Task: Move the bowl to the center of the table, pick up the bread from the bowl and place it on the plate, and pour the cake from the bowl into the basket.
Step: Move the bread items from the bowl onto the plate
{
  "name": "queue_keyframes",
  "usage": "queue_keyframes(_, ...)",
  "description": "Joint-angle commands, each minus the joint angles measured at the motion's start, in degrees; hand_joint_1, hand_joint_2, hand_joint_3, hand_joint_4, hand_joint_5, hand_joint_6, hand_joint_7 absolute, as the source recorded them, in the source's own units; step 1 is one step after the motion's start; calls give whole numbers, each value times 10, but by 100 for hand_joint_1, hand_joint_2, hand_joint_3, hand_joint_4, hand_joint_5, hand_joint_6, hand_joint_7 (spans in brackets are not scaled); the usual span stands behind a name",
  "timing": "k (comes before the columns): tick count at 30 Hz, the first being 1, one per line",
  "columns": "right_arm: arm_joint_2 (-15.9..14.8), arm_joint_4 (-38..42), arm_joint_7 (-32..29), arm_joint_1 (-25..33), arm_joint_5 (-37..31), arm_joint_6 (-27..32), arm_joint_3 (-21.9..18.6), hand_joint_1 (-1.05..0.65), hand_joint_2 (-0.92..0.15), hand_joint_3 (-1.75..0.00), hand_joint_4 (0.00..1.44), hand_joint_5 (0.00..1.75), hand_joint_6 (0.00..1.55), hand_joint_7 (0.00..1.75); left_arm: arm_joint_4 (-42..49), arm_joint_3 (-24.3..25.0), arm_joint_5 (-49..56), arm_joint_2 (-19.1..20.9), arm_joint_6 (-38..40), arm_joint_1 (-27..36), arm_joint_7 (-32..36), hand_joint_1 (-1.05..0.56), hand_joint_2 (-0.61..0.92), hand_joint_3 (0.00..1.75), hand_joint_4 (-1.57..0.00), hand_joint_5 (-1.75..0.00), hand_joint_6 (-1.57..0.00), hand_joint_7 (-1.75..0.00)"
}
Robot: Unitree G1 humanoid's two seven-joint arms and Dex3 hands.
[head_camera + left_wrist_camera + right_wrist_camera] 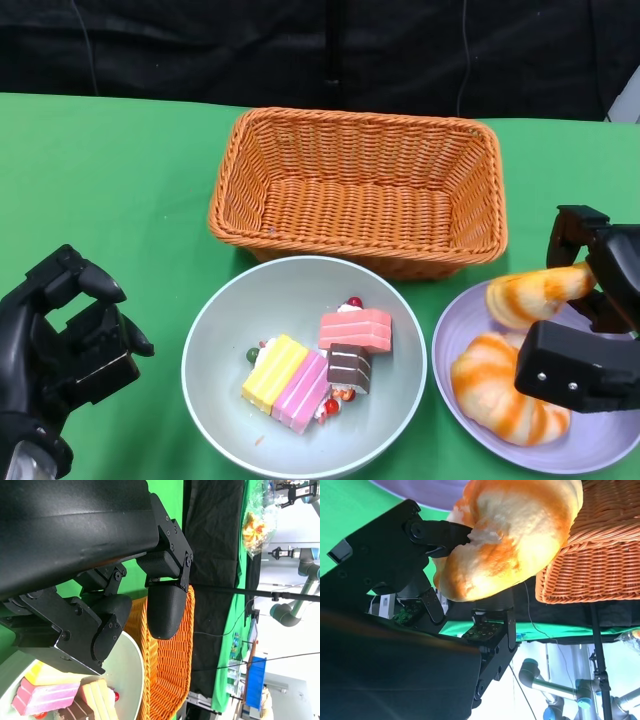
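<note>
Head view: a pale grey-green round bowl [215, 330] sits at table centre, directly in front of an orange woven rectangular wicker basket [360, 190] at 12 o'clock. The bowl contains only small cake slices [318, 368], pink, yellow and chocolate, with red berries; no bread is left in it. At 3 o'clock of the bowl lies a lilac round plate [590, 455] carrying one orange-and-white striped bread roll [492, 395].

The black right hand [590, 320] holds a second striped bread roll [535, 293] above the plate's far edge. The right wrist view shows the fingers [437, 532] pressed into this roll, so the grasp is firm.

The black left hand [60, 345] hangs at 9 o'clock of the bowl, fingers apart and holding nothing.

Judged step: bread transfer, near its end. The next move calls for lowering the held roll onto free plate surface and releasing. Pouring the cake into the basket is not yet done.
</note>
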Motion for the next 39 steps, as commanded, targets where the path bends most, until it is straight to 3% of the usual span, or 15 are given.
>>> queue_keyframes(1,-2,9,-8,-16,5,9,-1,-18,-76,-56,85,175,63,168,-7,4,-3,5,1,0,4,12,55,137,-87,-175,-73,-171)
queue_keyframes(15,-6,86,-30,-45,18,3,9,-17,-77,-55,84,175,63,166,-6,6,-4,4,-2,0,2,13,57,136,-86,-175,-73,-170)
queue_keyframes(17,-7,93,-34,-47,18,0,11,-18,-82,-43,83,175,62,163,-7,6,-4,5,1,0,3,12,56,135,-86,-175,-73,-170)
queue_keyframes(22,-11,111,-37,-50,17,-7,19,-19,-87,-33,82,175,62,166,-6,5,-3,5,-1,0,2,11,56,135,-86,-175,-73,-170)
queue_keyframes(25,-15,102,-19,-46,20,-1,22,-21,-89,-21,80,175,73,135,-3,5,-5,5,-6,-1,-2,11,55,135,-86,-175,-73,-170)
queue_keyframes(27,-18,93,-10,-42,22,0,23,-21,-90,-15,78,175,75,130,-4,5,-4,4,-5,-1,0,11,55,135,-86,-175,-73,-170)
queue_keyframes(28,-18,88,-5,-40,22,2,24,-24,-91,-11,77,172,77,117,-4,5,-4,4,-5,-1,0,11,56,135,-86,-175,-73,-170)
queue_keyframes(30,-19,82,0,-37,21,5,25,-28,-92,-9,81,161,98,61,-4,5,-4,3,-5,-1,1,12,56,136,-86,-175,-73,-170)
queue_keyframes(33,-17,75,1,-35,20,13,25,-39,-92,-11,81,164,110,51,-3,5,-5,3,-7,-1,0,12,56,135,-87,-175,-74,-170)
queue_keyframes(35,-15,71,1,-33,22,18,23,-48,-92,-12,84,149,110,36,-2,5,-6,4,-8,-1,-3,12,57,135,-87,-175,-73,-169)
queue_keyframes(36,-15,68,0,-32,21,21,24,-52,-92,-14,86,125,108,23,-1,6,-7,4,-8,-1,-4,12,57,135,-87,-175,-73,-169)
queue_keyframes(38,-16,63,-7,-29,19,23,23,-64,-92,-20,92,42,87,5,-2,5,-7,5,-8,-1,-5,11,57,134,-86,-175,-73,-169)
queue_keyframes(39,-16,61,-8,-28,19,24,23,-69,-92,-24,85,23,77,2,-2,5,-7,5,-8,0,-4,11,58,134,-86,-175,-73,-168)
